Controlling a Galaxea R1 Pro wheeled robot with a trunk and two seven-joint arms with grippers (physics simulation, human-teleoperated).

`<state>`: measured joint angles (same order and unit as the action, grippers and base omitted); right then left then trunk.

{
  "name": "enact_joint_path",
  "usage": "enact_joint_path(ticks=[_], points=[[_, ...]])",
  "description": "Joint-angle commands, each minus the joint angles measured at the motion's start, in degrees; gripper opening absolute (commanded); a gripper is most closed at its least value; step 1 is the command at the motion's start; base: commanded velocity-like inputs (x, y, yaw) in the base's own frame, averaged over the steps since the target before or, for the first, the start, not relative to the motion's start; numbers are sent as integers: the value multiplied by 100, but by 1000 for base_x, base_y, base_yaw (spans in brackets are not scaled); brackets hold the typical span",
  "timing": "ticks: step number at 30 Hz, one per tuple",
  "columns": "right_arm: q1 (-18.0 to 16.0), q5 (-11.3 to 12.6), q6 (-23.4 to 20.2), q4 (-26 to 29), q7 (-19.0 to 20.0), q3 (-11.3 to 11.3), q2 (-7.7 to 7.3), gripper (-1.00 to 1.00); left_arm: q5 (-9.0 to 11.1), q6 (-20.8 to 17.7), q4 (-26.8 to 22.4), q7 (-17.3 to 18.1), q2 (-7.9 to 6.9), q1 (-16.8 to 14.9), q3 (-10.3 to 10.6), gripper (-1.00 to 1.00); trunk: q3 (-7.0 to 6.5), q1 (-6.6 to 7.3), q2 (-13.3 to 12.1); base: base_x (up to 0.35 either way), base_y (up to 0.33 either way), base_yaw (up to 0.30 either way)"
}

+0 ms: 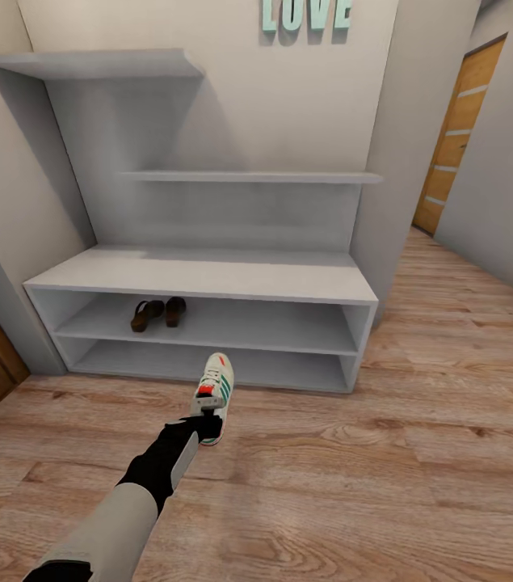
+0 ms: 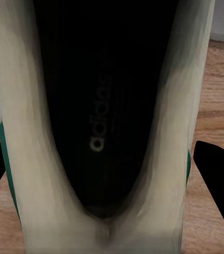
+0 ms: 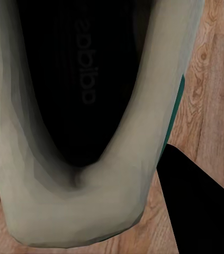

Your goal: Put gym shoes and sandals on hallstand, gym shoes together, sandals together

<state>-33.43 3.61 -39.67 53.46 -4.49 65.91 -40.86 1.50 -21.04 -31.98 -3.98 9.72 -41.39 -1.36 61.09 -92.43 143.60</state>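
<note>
A: Where's your shoe rn?

B: Gym shoe (image 1: 215, 394) is held up off the corridor floor (image 1: 418, 453), just in front of the hallstand (image 1: 208, 275), toe aimed at 12 toward the open shelves, heel back at 6 toward you. The arm reaches in from 7 and its gripper (image 1: 202, 423) is right at the heel end.

A: Gripper state?

B: Left wrist cam looks down into the sneaker (image 2: 106, 132), a black finger (image 2: 217, 174) on each side of the heel, so they straddle it. They've actually clamped. Right wrist cam shows much the same: shoe opening (image 3: 80, 106), dark finger (image 3: 196, 201) alongside, grip unclear.

A: So what does your next move hinge on?

B: Long axis runs 6-to-12, straight at the rack. Prob just push fwd. Both sandals (image 1: 157, 313) are already on the middle shelf at 11, so steer the sneaker clear of them.
</note>
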Motion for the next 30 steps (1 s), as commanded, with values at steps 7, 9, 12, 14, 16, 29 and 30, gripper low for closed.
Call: enact_joint_path(ticks=[7, 9, 12, 14, 16, 29, 30], points=[[-6, 43, -27, 2, -42, 1, -1, -100, 10, -31, -10, -15, -4, -1, -13, -100, 6, 1, 2, 102, -132, 0], [-6, 43, -30, -1, -43, 1, -1, -100, 10, -31, -10, -15, -4, -1, -13, -100, 6, 1, 2, 152, -234, 0], [-6, 43, -31, 2, -43, 1, -1, -100, 9, -32, -10, -15, -5, -1, -13, -100, 6, 1, 2, 161, -247, 0], [-6, 43, -32, 2, -43, 1, -1, -100, 12, -32, -10, -15, -5, -1, -13, -100, 6, 1, 2, 175, -251, 0], [-6, 43, -32, 2, -43, 1, -1, -100, 15, -32, -10, -15, -5, -1, -13, -100, 6, 1, 2, 207, -246, 0], [-6, 43, -61, 2, -43, 1, -1, -100, 17, -32, -7, -15, -5, 3, -13, -100, 6, 1, 2, 271, -225, 0], [-6, 43, -62, 1, -43, 1, -1, -100, 17, -32, -8, -15, -5, 4, -13, -100, 6, 1, 2, 272, -98, 0]])
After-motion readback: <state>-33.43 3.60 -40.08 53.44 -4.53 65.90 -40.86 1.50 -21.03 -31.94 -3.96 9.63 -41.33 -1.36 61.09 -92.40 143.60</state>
